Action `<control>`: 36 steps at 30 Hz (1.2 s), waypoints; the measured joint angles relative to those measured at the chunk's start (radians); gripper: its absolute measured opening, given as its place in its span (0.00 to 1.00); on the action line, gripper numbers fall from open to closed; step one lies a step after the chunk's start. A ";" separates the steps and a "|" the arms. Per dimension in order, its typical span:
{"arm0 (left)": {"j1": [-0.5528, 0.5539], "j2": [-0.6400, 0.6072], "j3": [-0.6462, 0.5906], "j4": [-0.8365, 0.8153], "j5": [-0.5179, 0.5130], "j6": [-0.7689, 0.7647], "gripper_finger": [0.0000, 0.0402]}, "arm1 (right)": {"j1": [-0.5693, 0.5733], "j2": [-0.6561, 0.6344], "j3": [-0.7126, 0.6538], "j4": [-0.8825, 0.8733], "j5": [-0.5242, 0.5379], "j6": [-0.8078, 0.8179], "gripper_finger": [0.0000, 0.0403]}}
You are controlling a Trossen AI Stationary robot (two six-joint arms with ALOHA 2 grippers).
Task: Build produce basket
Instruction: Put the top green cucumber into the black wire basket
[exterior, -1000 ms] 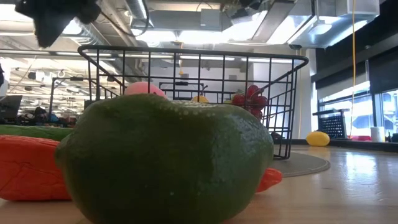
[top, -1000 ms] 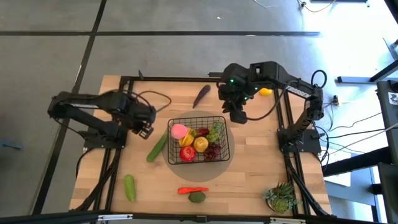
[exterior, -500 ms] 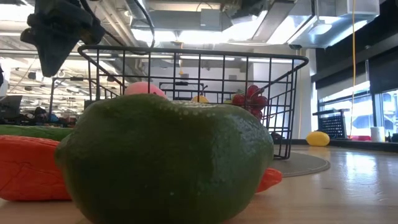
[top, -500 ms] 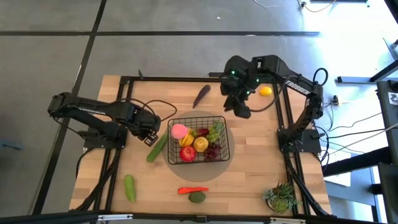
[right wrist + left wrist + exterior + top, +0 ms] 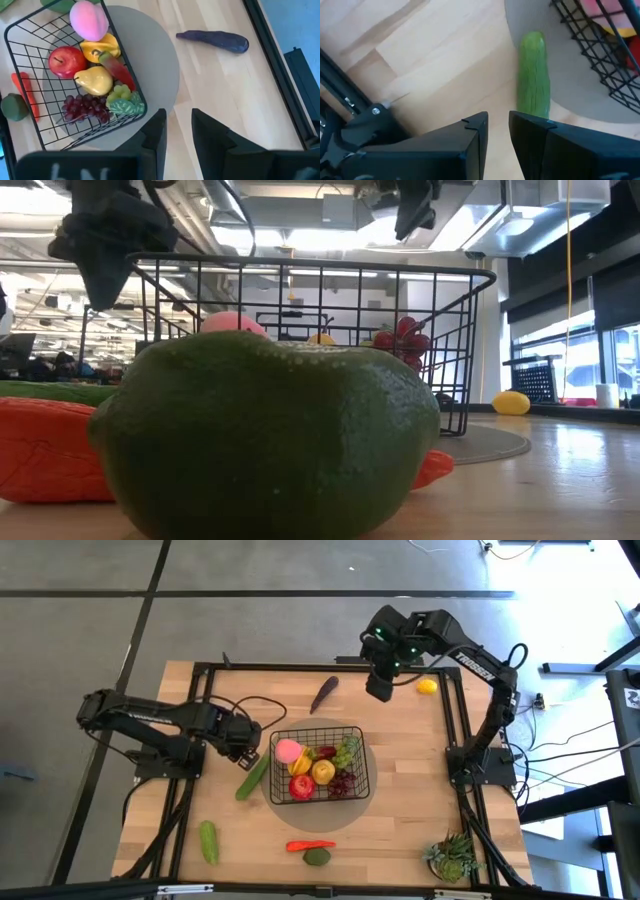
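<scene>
The black wire basket (image 5: 316, 730) stands on a round grey mat mid-table and holds a pink peach (image 5: 89, 20), a red fruit, yellow fruits and grapes. A cucumber (image 5: 534, 75) lies slanted beside the basket's left side, one end on the mat. My left gripper (image 5: 498, 122) points down just left of that cucumber, its fingers a narrow gap apart with nothing between. My right gripper (image 5: 378, 692) hangs high over the far side, between the purple eggplant (image 5: 324, 693) and a lemon (image 5: 427, 686), also narrowly open with nothing in it.
Near the front edge lie a second cucumber (image 5: 208, 841), a red chilli (image 5: 310, 845) and a green lime-like fruit (image 5: 317, 857) that fills the low view. A spiky potted plant (image 5: 452, 858) stands at the front right. Black frame rails run along both sides.
My left gripper has come down toward the table beside the cucumber and then nearly stopped. My right gripper has swung away from the basket toward the table's far edge, turning about as it went; it now shows at the top of the low view.
</scene>
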 joint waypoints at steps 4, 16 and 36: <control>0.001 0.000 0.000 0.020 0.075 0.076 0.17 | -0.001 0.000 0.000 0.009 0.000 -0.026 0.21; -0.011 0.000 0.000 0.124 0.156 0.084 0.17 | 0.000 0.000 0.000 0.015 0.001 -0.049 0.21; -0.044 0.000 0.000 0.170 0.195 0.105 0.17 | 0.000 0.001 0.000 0.017 0.001 -0.050 0.21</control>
